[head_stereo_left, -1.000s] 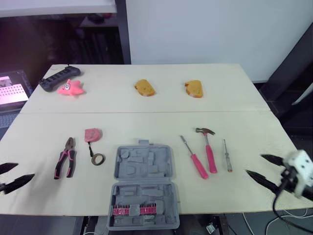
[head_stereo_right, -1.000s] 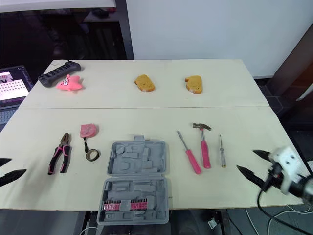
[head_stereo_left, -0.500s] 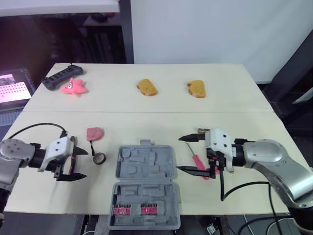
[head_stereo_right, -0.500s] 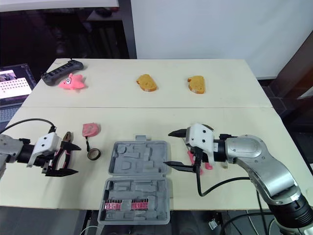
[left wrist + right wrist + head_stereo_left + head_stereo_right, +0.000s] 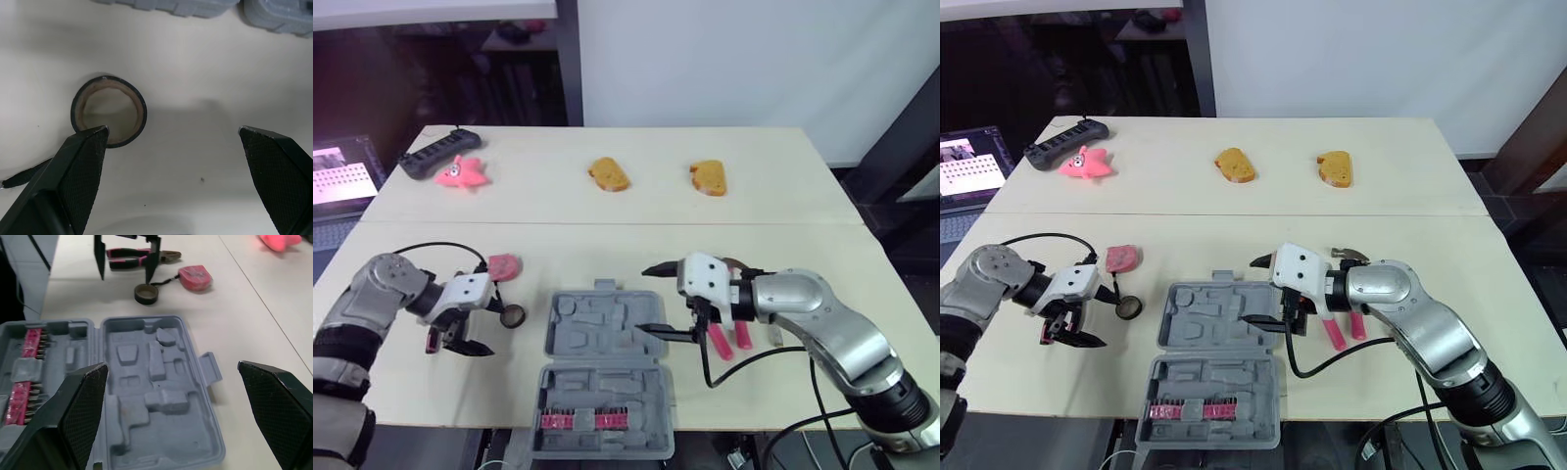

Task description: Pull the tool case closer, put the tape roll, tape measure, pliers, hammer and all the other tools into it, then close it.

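Tool case [image 5: 602, 328]: grey, lying open at the middle of the bench's [image 5: 626, 240] near edge. The half with the pink bit rack [image 5: 582, 421] hangs over that edge and the moulded pockets look empty.
Tape roll [image 5: 108, 111]: flat on the bench just left of the case, not touching it.
Tape measure [image 5: 502, 266]: pink, a bit farther from the near edge than the roll, with its black strap running toward the roll.
Pliers [image 5: 127, 252]: pink handles, left of the roll, mostly under the left arm.
Hammer [image 5: 1349, 256]: right of the case, pink handle, partly behind the right arm. There's a pink screwdriver [image 5: 1332, 333] right beside it.
Left gripper [image 5: 171, 129]: fingers spread wide, empty, low over the bench – one fingertip sits just next to the tape roll.
Right gripper [image 5: 170, 365]: spread wide too, empty, at the right rim of the case's far half – can't tell if it touches.
Far edge: power strip [image 5: 429, 157] and pink starfish toy [image 5: 462, 174] at the left corner, a bread slice [image 5: 608, 174] mid-edge, a second slice [image 5: 709, 177] to its right.
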`<control>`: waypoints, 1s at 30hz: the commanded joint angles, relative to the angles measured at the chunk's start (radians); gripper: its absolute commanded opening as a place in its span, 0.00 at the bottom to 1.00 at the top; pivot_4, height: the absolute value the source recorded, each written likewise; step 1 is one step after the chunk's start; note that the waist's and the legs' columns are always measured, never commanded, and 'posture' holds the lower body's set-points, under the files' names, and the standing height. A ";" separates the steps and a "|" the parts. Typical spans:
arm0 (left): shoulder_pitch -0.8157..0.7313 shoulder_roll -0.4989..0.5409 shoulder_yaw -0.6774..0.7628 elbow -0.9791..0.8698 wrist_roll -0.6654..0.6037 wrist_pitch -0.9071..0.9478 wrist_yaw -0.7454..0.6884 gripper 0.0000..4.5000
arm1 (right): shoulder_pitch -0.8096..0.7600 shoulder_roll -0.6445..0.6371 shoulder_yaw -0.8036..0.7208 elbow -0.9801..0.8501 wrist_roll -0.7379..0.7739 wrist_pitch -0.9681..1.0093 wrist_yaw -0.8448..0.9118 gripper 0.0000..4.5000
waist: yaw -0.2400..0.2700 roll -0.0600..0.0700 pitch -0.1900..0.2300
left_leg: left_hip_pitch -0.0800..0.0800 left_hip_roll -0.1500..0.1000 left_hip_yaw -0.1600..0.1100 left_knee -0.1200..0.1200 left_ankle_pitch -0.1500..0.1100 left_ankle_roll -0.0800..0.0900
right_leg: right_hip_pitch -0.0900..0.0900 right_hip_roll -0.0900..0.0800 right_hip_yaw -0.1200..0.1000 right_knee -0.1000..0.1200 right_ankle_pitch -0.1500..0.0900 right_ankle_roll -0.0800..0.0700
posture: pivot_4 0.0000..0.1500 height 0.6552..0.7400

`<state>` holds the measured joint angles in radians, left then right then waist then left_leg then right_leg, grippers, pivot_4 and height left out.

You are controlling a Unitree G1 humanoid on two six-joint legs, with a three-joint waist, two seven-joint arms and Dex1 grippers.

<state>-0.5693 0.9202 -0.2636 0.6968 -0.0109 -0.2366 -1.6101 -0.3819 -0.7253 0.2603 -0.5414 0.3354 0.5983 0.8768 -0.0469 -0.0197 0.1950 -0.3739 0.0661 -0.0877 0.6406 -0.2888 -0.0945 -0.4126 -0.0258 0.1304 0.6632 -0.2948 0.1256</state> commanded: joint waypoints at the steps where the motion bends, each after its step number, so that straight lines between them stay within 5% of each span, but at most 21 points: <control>1: -0.031 -0.014 -0.016 0.030 0.013 -0.028 -0.004 0.99 | 0.002 0.011 -0.016 -0.032 -0.006 0.004 -0.022 1.00 | 0.001 0.000 0.000 | 0.000 0.000 0.000 0.001 0.000 0.000 | 0.000 0.000 0.000 0.001 0.000 0.000 | 1.00 1.00; 12: -0.081 -0.072 -0.033 0.151 0.086 -0.112 0.025 0.99 | 0.016 0.026 -0.018 -0.037 -0.013 0.020 -0.061 1.00 | 0.002 0.000 0.000 | -0.001 0.000 -0.001 0.005 -0.001 0.003 | 0.001 0.000 0.000 0.002 0.000 0.000 | 1.00 1.00; 15: -0.085 -0.083 -0.028 0.166 0.088 -0.130 0.033 0.81 | 0.021 0.031 -0.016 -0.042 -0.015 0.023 -0.068 1.00 | 0.002 0.000 0.000 | 0.000 0.000 -0.001 0.005 -0.002 0.003 | 0.002 0.000 0.000 0.002 0.000 0.000 | 1.00 1.00; 22: -0.097 -0.089 -0.018 0.156 0.075 -0.138 0.023 0.04 | 0.021 0.042 -0.007 -0.039 -0.019 0.024 -0.075 1.00 | 0.001 0.000 0.000 | -0.001 0.000 -0.001 0.005 -0.002 0.003 | 0.002 0.001 0.000 0.002 0.000 0.000 | 1.00 1.00; 30: -0.085 -0.088 -0.016 0.147 0.079 -0.157 0.031 0.01 | 0.008 0.051 0.000 -0.028 -0.027 0.019 -0.076 1.00 | 0.002 0.000 0.000 | -0.001 0.000 -0.001 0.005 -0.002 0.003 | 0.002 0.000 0.000 0.002 0.000 0.000 | 1.00 1.00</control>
<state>-0.6595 0.8205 -0.2972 0.8589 0.0705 -0.3806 -1.5811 -0.3606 -0.6840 0.2666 -0.5479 0.3147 0.6319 0.8026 -0.0451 -0.0196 0.1949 -0.3745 0.0660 -0.0890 0.6460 -0.2904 -0.0917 -0.4110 -0.0254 0.1301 0.6651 -0.2948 0.1258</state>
